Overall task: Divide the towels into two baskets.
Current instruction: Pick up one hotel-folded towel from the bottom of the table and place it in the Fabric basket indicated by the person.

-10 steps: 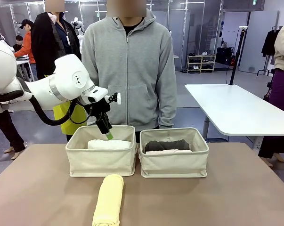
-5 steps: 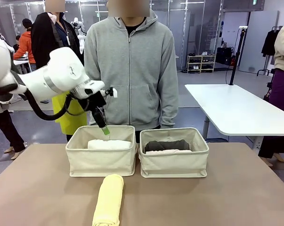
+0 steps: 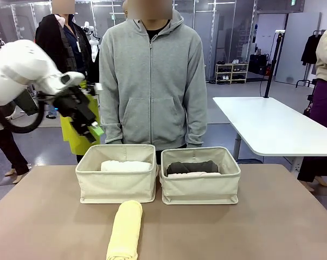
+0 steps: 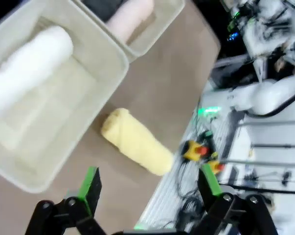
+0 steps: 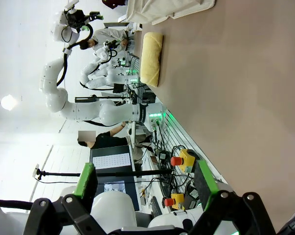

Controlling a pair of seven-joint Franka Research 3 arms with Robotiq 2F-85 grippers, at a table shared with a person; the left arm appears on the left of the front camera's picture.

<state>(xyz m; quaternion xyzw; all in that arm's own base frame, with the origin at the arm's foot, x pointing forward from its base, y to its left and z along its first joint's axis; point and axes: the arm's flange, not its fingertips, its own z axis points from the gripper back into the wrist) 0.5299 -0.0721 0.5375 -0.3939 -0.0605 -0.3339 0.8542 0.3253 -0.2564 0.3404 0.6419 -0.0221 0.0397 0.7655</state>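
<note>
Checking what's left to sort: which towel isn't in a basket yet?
The pale yellow towel: it lies on the table in front of the left basket; the white towel, dark grey towel and pink towel are inside baskets.

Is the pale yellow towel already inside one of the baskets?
No, the pale yellow towel lies on the table in front of the left basket, outside both.

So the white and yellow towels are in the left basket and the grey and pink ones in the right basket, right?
Not quite. The yellow towel lies on the table in front of the left basket, not in it, as the front view shows. The white towel is in that basket; the grey towel and pink towel are in the right basket.
</note>
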